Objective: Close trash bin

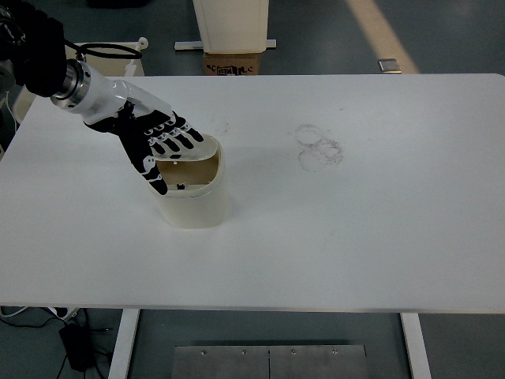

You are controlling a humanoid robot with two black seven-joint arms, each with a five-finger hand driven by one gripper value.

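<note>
1. The trash bin [189,193] is seen left of centre on the table [355,237].
2. The left hand [158,142], fingers flat and spread, is laid on the lid [193,151], directly above the opening; nothing is grasped.
</note>
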